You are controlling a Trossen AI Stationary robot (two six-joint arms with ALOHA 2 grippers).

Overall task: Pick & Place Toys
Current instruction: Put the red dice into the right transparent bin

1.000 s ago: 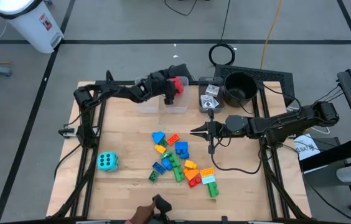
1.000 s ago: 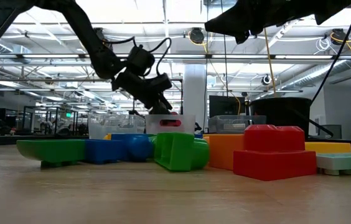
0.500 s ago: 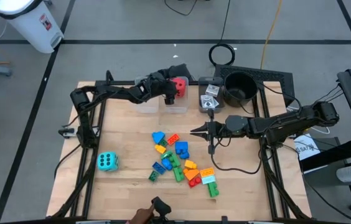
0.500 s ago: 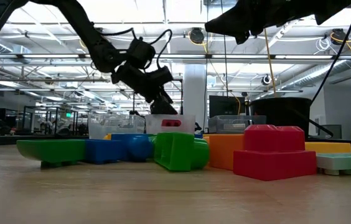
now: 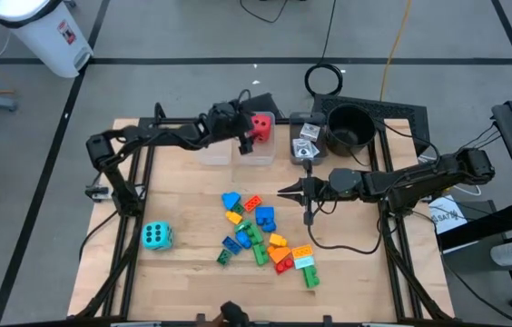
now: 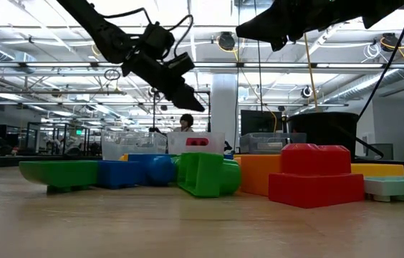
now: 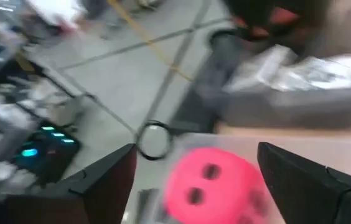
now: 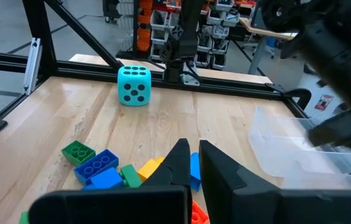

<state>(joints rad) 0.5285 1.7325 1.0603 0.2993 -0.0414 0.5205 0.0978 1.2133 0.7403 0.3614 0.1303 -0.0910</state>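
Left gripper (image 5: 243, 138) hovers above the clear bins at the far edge of the table, roughly at 12 o'clock from the pile of bricks, its fingers spread wide with nothing between them. Just beside it, at its 2 o'clock in the overhead view, the red die (image 5: 260, 125) sits inside the middle clear bin (image 5: 258, 156); the left wrist view shows that die (image 7: 216, 180) below and between the two parted fingers, not touched by either. Seen from table height, this gripper (image 6: 182, 92) hangs well above the bins.

Right gripper (image 5: 284, 191) waits over the table at about 2 o'clock from the pile, its fingers pressed together on nothing, and its own wrist view shows the closed tips (image 8: 191, 163) pointing across the wood toward the far side.

Bricks (image 5: 258, 232) of blue, green, orange, yellow and red lie loosely clustered near the middle of the table. A teal die (image 5: 155, 236) stands alone at 9 o'clock from them, well apart. Small cards (image 5: 307, 133) lie in the bin at 3 o'clock from the red die, next to a round black pot (image 5: 349, 127).
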